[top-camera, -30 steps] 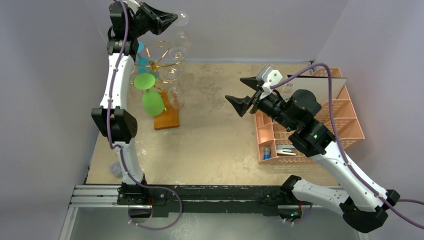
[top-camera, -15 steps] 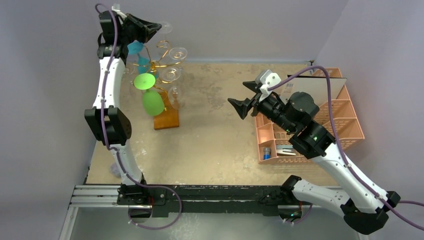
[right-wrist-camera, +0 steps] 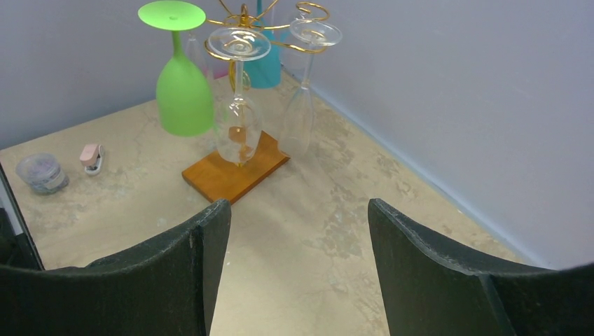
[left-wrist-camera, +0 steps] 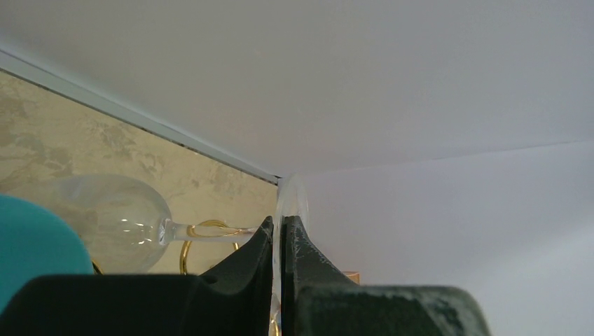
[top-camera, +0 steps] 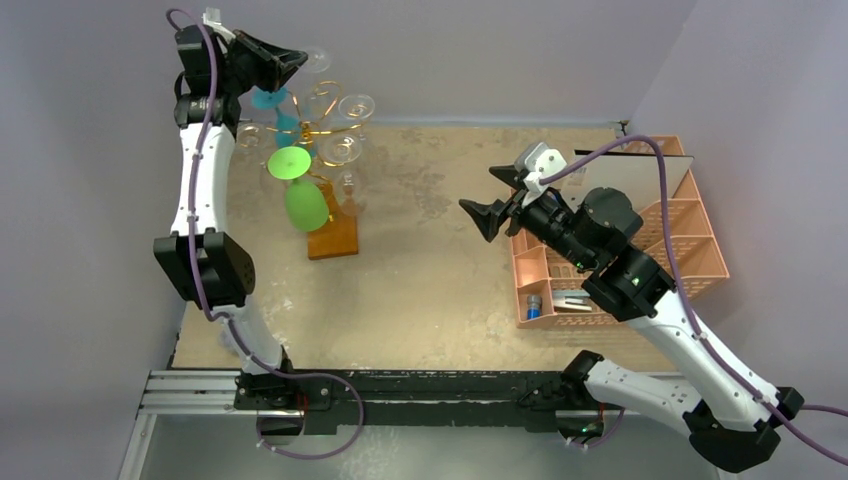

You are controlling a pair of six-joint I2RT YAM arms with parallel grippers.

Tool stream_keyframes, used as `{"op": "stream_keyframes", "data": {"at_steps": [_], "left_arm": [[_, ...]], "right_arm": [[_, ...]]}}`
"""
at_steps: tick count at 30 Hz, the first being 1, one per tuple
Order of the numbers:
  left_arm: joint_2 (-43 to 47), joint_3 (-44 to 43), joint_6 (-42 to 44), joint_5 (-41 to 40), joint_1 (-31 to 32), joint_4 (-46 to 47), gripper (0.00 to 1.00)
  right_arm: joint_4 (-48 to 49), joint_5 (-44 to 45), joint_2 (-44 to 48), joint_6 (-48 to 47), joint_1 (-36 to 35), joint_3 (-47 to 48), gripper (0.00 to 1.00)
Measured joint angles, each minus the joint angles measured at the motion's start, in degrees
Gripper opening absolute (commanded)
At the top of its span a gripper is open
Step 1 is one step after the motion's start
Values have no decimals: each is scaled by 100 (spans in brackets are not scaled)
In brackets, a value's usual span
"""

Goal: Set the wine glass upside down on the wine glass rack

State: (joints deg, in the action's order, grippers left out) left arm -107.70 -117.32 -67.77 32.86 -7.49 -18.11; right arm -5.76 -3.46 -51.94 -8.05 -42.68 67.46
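Pinching the wine glass [top-camera: 318,60] by its foot, high on the far-left side of the wine glass rack [top-camera: 335,240], the left gripper [top-camera: 292,62] should ease the stem gently into a free gold curl, while the right gripper [right-wrist-camera: 294,266] gapes wide, empty.

wine glass [top-camera: 316,60]: clear, colourless
wine glass rack [right-wrist-camera: 232,173]: gold wire over an orange-brown wood-grain base
glasses on the rack: one lime green [right-wrist-camera: 183,98], one teal [top-camera: 272,98], the others clear [right-wrist-camera: 238,126]
table [top-camera: 430,290]: beige, mottled with paler and darker patches
organiser [top-camera: 700,250]: salmon pink, lattice pattern
left gripper [left-wrist-camera: 279,222]: matt black
right gripper [right-wrist-camera: 298,210]: matt black
arms [top-camera: 205,170]: white shells, black joints
cables [top-camera: 668,245]: purple
walls [top-camera: 520,50]: pale lavender-grey, plain
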Motion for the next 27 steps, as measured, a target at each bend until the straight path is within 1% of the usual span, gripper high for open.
{"op": "stream_keyframes", "data": {"at_steps": [9,16,27], "left_arm": [[341,308,155,118,-111,-28,0],[452,1117,-157,529,-304,319,0],[675,1364,-278,997,-326,542,0]], "right_arm": [[-120,35,28,59,0,-11,74],[-136,96,57,164,0,-11,74],[-151,98,-98,166,0,-11,74]]}}
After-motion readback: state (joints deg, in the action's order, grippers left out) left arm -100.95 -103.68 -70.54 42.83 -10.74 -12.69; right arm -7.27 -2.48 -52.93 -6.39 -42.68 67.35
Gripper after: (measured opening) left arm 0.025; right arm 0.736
